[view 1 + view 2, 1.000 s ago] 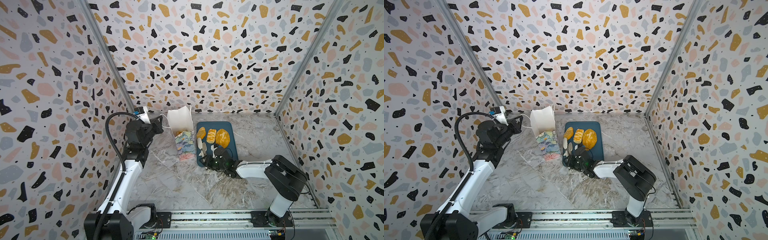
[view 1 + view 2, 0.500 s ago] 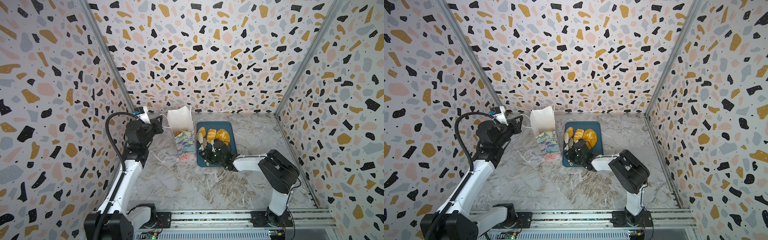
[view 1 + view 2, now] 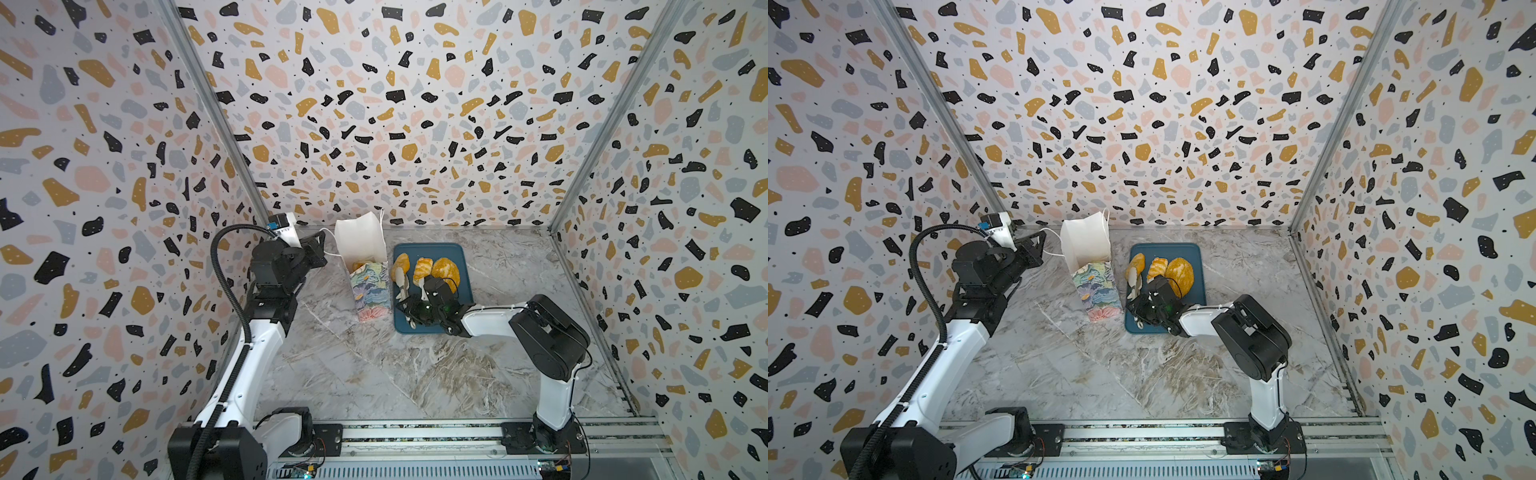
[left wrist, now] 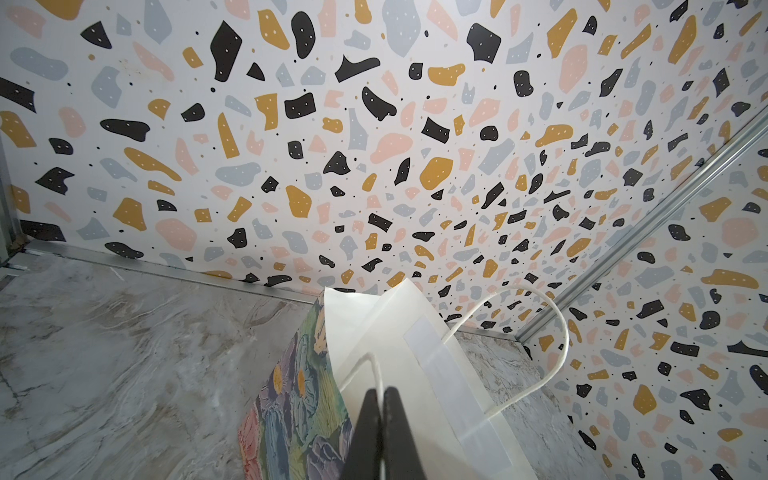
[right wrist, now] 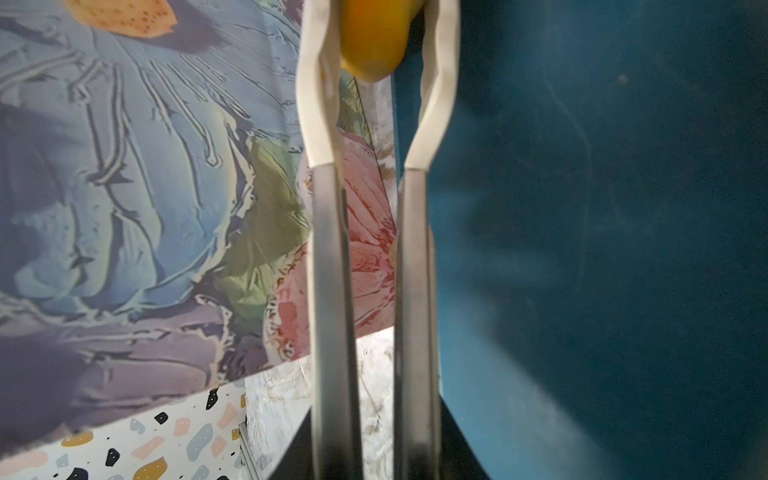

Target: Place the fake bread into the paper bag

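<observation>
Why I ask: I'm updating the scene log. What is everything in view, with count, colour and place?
fake bread: three, golden-yellow to orange, on the tray; a fourth piece shows inside the bag
paper bag: one, floral outside, white inside, upright beside the tray
tray: one, dark blue, on the table
tongs: one pair, metal with white tips, closed on the bread nearest the bag
table: one, marbled grey
walls: three, terrazzo-patterned
left gripper: black, shut on the bag's white cord handle
right gripper: black, over the tray, shut on the tongs
</observation>
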Robot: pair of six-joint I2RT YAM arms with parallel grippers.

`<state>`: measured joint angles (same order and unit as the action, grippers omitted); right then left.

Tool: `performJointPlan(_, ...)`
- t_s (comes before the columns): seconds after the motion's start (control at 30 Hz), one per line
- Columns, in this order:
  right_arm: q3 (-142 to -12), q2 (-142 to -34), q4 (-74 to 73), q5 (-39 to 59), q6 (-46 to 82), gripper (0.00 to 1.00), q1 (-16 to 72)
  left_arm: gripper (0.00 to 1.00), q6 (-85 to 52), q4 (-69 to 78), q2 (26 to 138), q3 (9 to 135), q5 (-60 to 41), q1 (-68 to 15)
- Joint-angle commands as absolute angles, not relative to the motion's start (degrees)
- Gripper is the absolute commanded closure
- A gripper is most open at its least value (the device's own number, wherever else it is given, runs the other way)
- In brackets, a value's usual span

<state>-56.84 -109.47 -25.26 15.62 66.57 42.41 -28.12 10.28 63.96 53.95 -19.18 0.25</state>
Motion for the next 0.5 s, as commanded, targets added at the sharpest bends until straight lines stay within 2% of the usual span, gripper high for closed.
performJointPlan(0.0, -57.5, -109.2, -27.0, 16.4, 66.3, 0.75, 41.9, 1.0, -28.0, 12.9, 62.5, 54.7, -19.5, 0.0)
performJointPlan(0.17, -56.0, -107.4, -27.3, 16.3, 65.5, 0.83, 41.7, 1.0, -28.0, 12.8, 62.7, 54.8, -19.7, 0.0)
performJointPlan(0.47, -51.5, -101.1, -26.9, 14.2, 63.8, 0.85, 41.6, 1.0, -27.9, 12.8, 62.6, 54.8, -19.6, 0.0)
